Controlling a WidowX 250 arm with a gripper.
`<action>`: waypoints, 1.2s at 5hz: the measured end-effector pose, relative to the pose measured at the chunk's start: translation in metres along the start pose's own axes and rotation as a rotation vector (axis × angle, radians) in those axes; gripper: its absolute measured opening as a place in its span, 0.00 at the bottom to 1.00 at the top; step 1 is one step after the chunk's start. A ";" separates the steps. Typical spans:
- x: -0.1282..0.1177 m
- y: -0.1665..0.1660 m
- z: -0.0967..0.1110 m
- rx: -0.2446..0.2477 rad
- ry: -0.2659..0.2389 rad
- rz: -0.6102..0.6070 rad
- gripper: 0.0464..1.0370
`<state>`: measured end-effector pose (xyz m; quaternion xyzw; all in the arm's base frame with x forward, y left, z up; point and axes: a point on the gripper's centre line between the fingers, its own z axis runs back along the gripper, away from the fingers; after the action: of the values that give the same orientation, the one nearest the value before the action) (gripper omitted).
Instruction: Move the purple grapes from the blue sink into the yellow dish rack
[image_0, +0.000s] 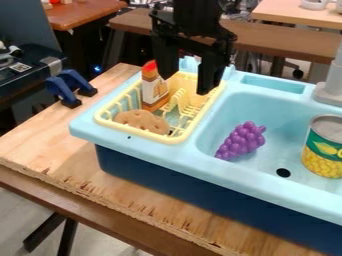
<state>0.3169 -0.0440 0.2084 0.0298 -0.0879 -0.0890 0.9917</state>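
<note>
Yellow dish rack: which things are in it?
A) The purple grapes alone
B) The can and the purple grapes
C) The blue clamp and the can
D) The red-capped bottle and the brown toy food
D: the red-capped bottle and the brown toy food are inside the yellow dish rack, while the purple grapes and the can are in the sink basin.

Plywood tabletop (50, 150), pale and visibly grained, with a rough, splintered front edge and a darker brown wooden border (70, 197) just below it. A toy sink unit (167, 155), light blue above and dark blue below, rests directly on the plywood. Two blue clamps (64, 90) with black feet stand side by side at the board's left edge, apart from the unit.
</note>
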 end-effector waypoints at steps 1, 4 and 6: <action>0.000 -0.002 -0.011 -0.002 0.035 -0.004 0.96; 0.035 -0.044 -0.040 0.021 0.028 -0.054 0.96; 0.037 -0.031 -0.069 0.048 0.088 -0.009 0.96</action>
<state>0.3600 -0.0783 0.1449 0.0577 -0.0463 -0.0898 0.9932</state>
